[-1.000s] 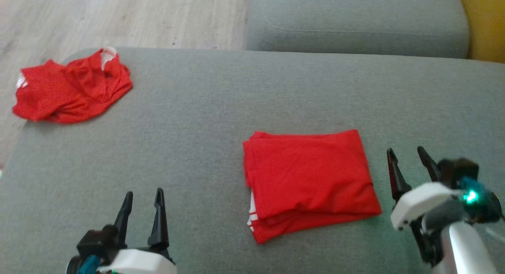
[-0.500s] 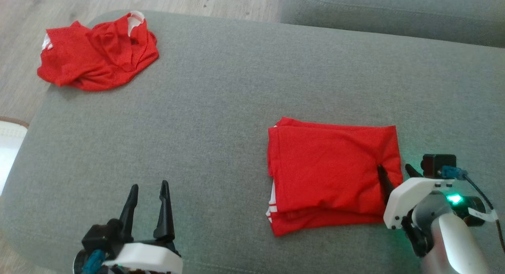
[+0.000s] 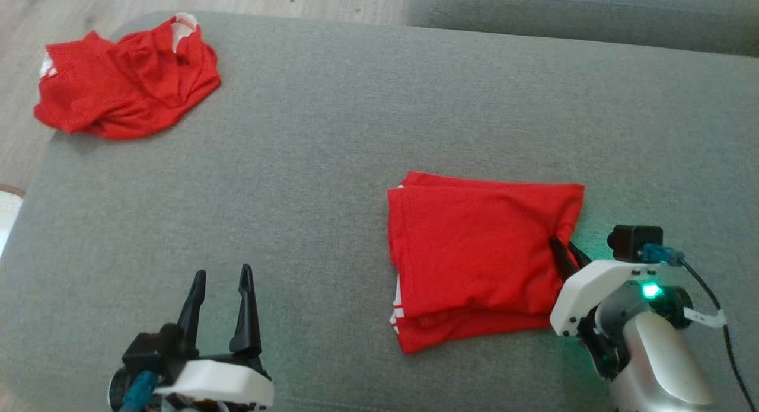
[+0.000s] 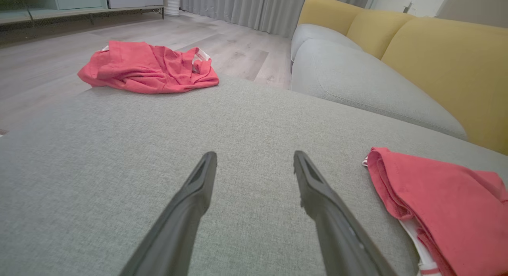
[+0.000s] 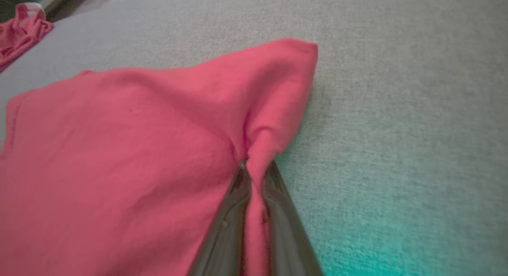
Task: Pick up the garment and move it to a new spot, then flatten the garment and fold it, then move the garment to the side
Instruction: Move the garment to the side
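Floor: pale wood planks [image 4: 59, 69] ran along the far left
Seat: a broad grey fabric cushion [image 3: 332, 133] spread across the near ground; a second grey cushion [image 4: 357, 81] lay far right
Backrest: mustard-yellow pads [image 4: 436, 69] rose behind that second cushion
Curtains: grey folds [image 4: 246, 6] hung at the far wall
Cabinet: a low unit [image 4: 79, 0] stood far left
Light: soft and even; a green glow [image 5: 377, 236] tinted the fabric near right

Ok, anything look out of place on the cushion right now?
The folded garment is puckered into a ridge at its right edge, where the right gripper has its jaws shut on it, so the fold isn't flat there. A second red garment lies crumpled at the far left corner of the cushion.
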